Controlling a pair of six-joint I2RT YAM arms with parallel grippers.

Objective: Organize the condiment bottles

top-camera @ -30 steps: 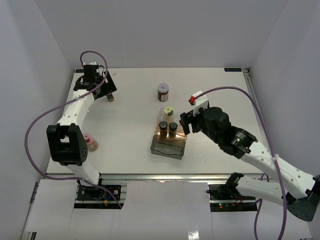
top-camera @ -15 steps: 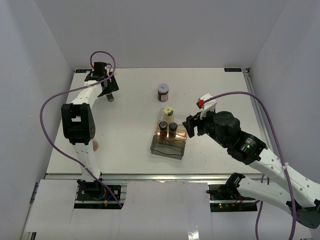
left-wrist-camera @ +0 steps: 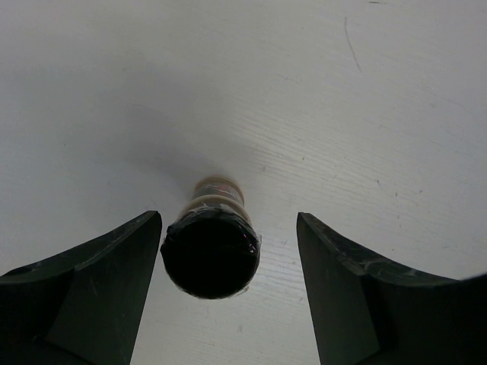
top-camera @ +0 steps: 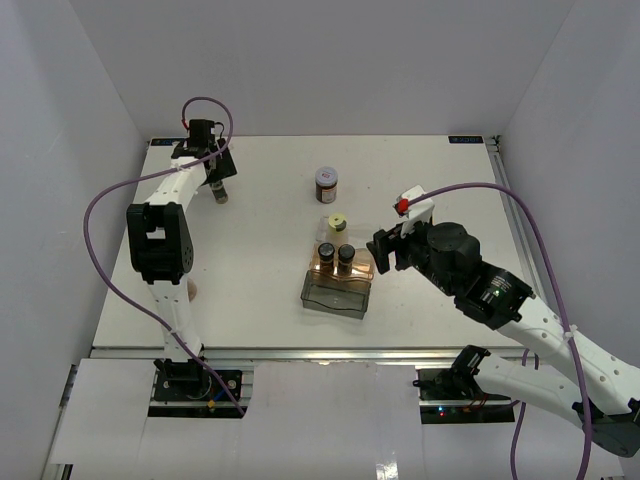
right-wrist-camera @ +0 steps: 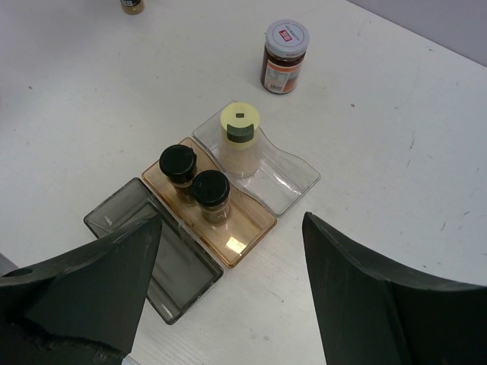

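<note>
My left pincer (left-wrist-camera: pixel 228 224) straddles the black-capped bottle (left-wrist-camera: pixel 211 257), which stands upright at the counter's (left-wrist-camera: pixel 365 114) far left; jaws apart, nothing clamped; cap lies nearer my left finger; right pincer (right-wrist-camera: pixel 230 220) gapes well away, to the right of the trays.

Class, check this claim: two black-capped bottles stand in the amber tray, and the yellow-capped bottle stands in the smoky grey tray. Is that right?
Not quite. The yellow-capped bottle stands in the clear tray, not the smoky grey tray, as the right wrist view shows. The black-capped bottles are in the amber tray.
</note>
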